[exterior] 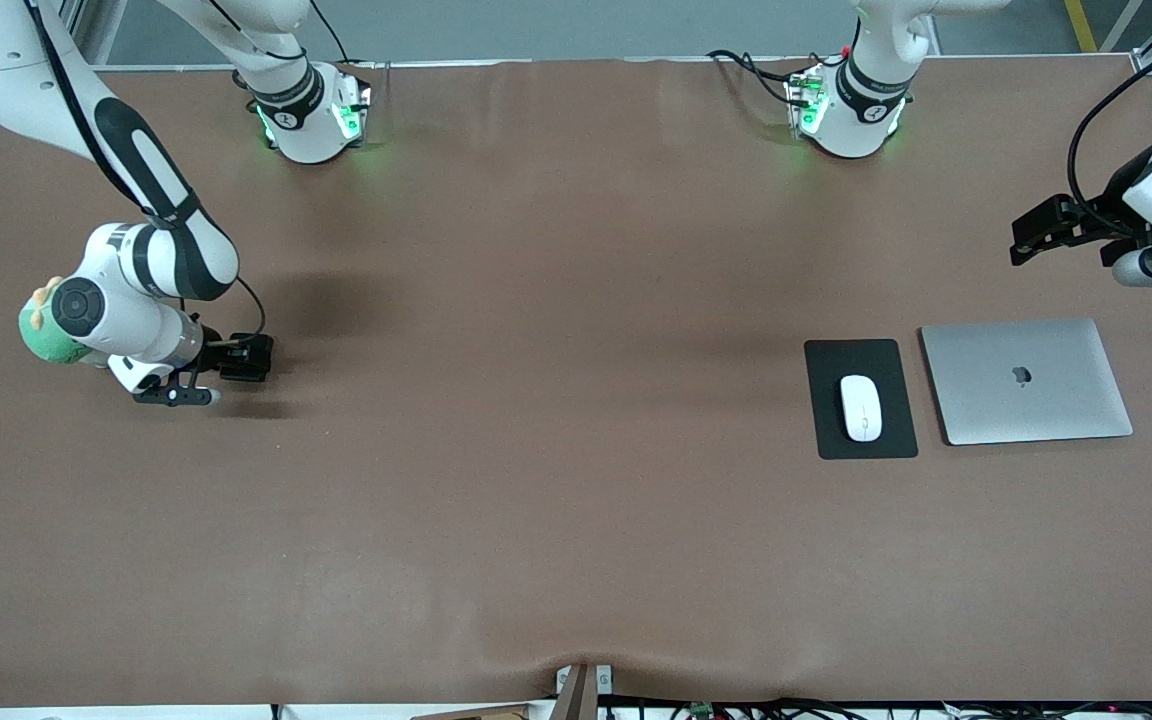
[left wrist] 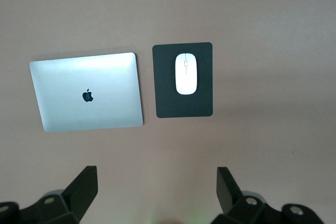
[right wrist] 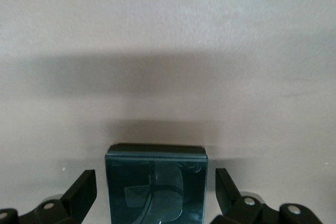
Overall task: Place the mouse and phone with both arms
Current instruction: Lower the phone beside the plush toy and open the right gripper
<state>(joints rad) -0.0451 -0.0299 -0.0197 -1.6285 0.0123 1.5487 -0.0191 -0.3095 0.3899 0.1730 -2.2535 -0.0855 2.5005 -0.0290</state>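
Observation:
The white mouse [exterior: 861, 407] lies on a black mouse pad [exterior: 826, 400] toward the left arm's end of the table; both also show in the left wrist view, the mouse [left wrist: 185, 74] on the pad [left wrist: 165, 82]. The black phone [exterior: 258, 352] lies on the table toward the right arm's end. My right gripper [exterior: 236, 358] is low at the phone. In the right wrist view the phone [right wrist: 155, 198] sits between the open fingers of that gripper [right wrist: 156, 176], with a gap on each side. My left gripper [exterior: 1036, 235] is open and empty, up over bare table [left wrist: 156, 172].
A closed silver laptop [exterior: 1026, 380] lies beside the mouse pad, nearer the table's end; it also shows in the left wrist view [left wrist: 86, 92]. A green rounded thing [exterior: 44, 335] shows at the right arm's wrist. The brown table's [exterior: 556, 400] middle is bare.

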